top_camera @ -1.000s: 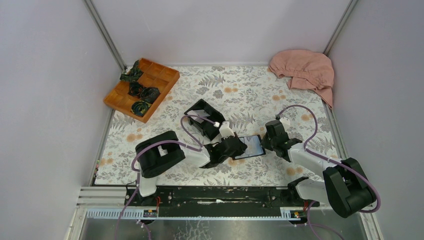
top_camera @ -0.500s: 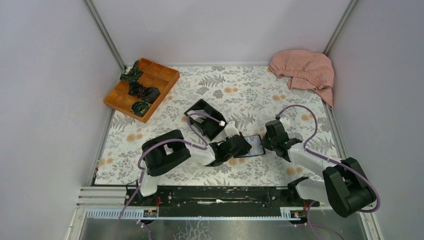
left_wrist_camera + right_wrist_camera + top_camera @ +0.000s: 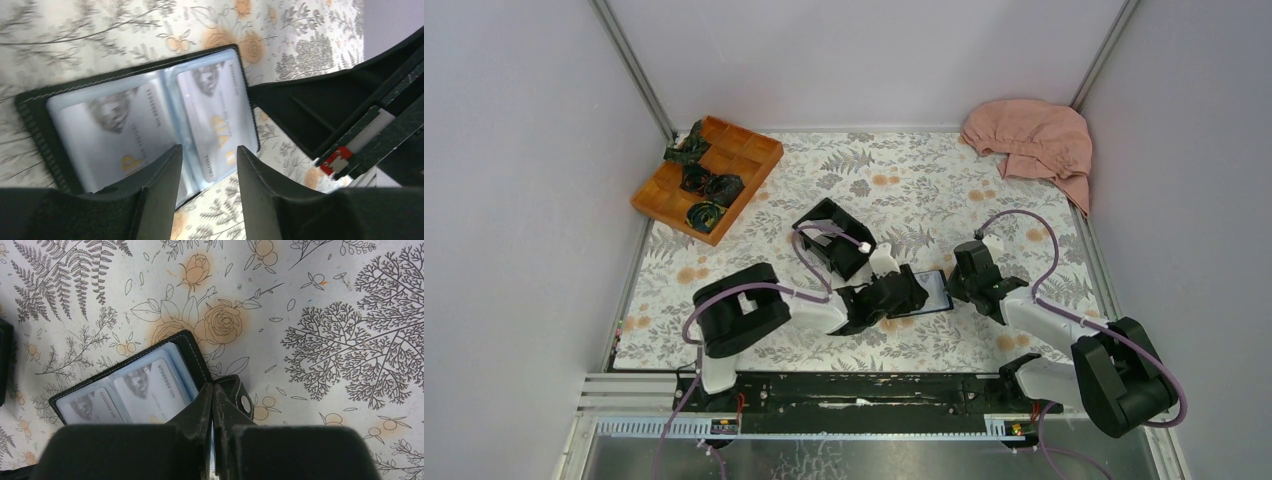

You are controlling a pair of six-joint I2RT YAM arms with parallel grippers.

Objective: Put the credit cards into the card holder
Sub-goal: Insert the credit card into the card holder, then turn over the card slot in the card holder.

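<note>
One floral tablecloth lies under both pairs of fingers. One pink cloth sits bunched well beyond the right gripper. One orange tray, with four dark bundles in its compartments, stands far off beyond and to the left of the left gripper. One black box stands just beyond the left fingers.

One card holder lies open and flat between the two grippers. Two credit cards show in it, one in each clear pocket. In the left wrist view one card lies under the left finger and the other card shows through the gap.

The left gripper hangs over the holder's near edge with its fingers apart, nothing between them. The right gripper has its fingers pressed together at the holder's right edge. One clasp tab lies just beside the right finger. Whether the right fingers pinch the cover cannot be told.

A second ago the left fingers were closed; they have since parted. The holder and the right gripper sit where they were.
</note>
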